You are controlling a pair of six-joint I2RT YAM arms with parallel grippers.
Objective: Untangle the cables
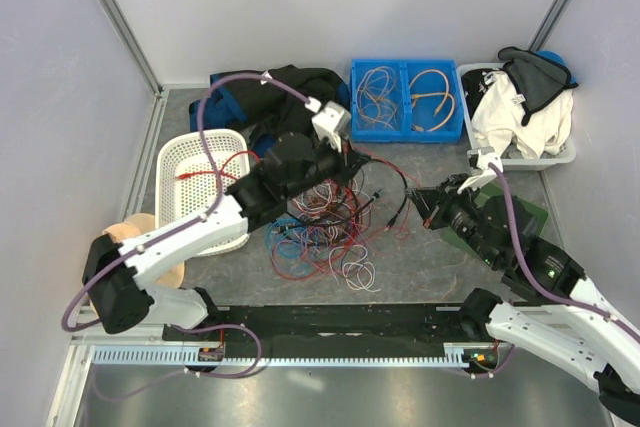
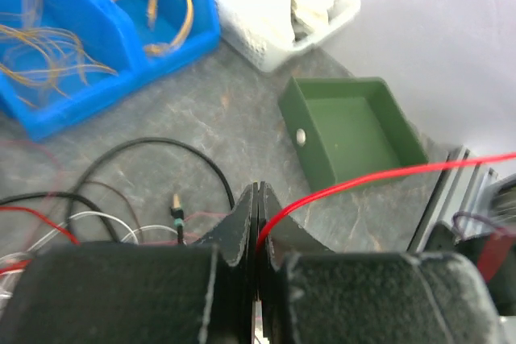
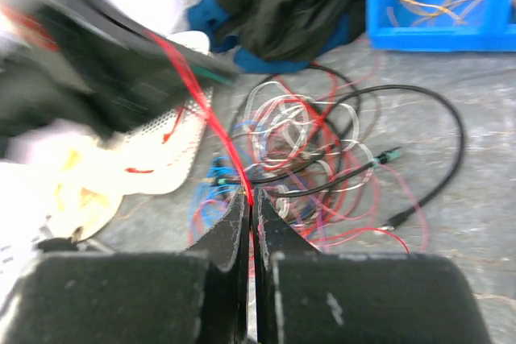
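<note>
Left wrist: left hand (image 2: 256, 203) pinches one red cable (image 2: 355, 184).

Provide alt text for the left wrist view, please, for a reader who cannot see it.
The left gripper is shut on a red cable that runs off to the right. Beyond it on the grey table lie a black cable loop, a green tray and a blue bin.

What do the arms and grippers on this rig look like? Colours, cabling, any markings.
The left arm and right arm match: white link shells with black joint housings. A purple hose runs along each. The left gripper and right gripper are matte black, each with two flat fingers tapering to narrow tips. There is a white block at the left wrist and a small green light on the right arm. No legible markings.
</note>
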